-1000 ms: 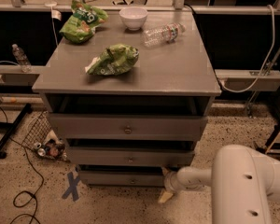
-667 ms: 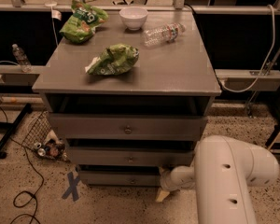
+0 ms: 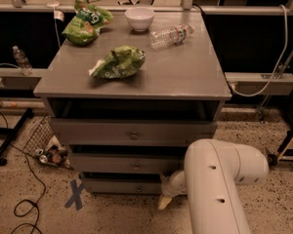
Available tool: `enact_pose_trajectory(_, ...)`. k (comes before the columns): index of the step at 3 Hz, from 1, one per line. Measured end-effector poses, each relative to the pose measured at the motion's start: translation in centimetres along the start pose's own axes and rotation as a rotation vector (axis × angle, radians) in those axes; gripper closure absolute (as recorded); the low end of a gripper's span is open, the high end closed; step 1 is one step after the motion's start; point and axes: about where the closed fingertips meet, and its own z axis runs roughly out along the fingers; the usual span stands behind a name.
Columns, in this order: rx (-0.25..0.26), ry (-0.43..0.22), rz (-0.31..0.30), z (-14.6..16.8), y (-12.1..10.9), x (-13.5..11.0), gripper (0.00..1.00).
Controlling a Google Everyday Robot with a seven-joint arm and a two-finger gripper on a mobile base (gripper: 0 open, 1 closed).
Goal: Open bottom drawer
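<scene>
Now the gripper hangs low under the front edge of the desk, rightwards, wide open, beside the bottom drawer, and should grab its front and pull straight out.

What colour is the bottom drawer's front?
Grey: the bottom drawer front shows best in the camera view; the tool is low by its right end.

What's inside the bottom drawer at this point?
None of its inside shows. Only the grey front of the bottom drawer is visible, tucked under the middle drawer. The arm covers its right end, where the claw sits low, near the floor.
</scene>
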Motion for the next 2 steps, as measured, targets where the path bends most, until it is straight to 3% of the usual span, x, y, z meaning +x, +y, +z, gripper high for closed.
enact_pose_trajectory(1,0.000,0.000,0.000,0.00,0.00,0.00,0.00)
enact_pose_trajectory(2,-0.002,-0.001,0.000,0.11,0.14,-0.07,0.16)
